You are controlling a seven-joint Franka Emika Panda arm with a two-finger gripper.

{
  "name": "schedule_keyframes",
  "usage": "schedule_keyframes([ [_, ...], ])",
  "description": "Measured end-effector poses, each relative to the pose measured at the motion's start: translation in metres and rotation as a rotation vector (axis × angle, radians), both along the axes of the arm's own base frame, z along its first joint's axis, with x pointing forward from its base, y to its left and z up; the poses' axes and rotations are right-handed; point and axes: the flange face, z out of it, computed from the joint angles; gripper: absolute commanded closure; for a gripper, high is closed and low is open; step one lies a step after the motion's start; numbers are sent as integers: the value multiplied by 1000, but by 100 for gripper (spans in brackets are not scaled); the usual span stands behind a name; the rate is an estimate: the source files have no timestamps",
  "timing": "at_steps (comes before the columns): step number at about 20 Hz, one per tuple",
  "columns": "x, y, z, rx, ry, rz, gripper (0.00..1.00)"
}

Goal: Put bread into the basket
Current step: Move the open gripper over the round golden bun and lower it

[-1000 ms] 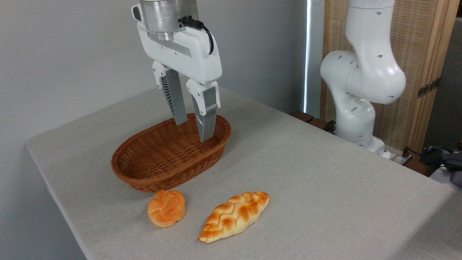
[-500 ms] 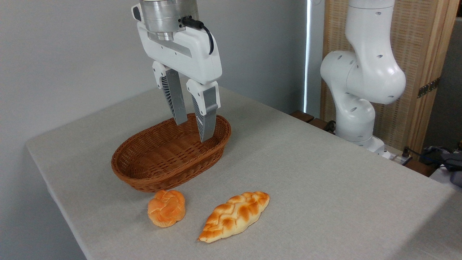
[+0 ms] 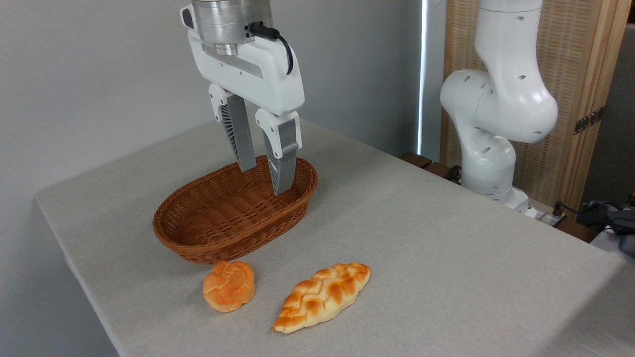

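Hovering gripper [image 3: 264,181] agape; bread [image 3: 228,286] outside basket [image 3: 198,238]

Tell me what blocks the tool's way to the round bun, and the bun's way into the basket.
Nothing visible blocks either. The tool hangs open over the basket, apart from the bun. The bun lies on bare table just in front of the basket's low rim. The long braided loaf lies to its right, off both paths.

table [image 3: 446,258]: grey cloth | on it: basket [image 3: 198,237], bread [image 3: 228,286], braided loaf [image 3: 322,296]
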Motion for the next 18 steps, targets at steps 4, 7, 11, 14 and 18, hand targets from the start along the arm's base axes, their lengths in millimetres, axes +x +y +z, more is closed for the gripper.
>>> schedule_keyframes([
  [4,4,-1,2,-1,-29,0,0],
  [7,6,-3,0,0,-35,-4,0],
  [11,10,-5,0,-1,-55,-6,0],
  [14,17,-6,0,-2,-100,-5,0],
  [18,32,-7,-2,-13,-173,43,0],
])
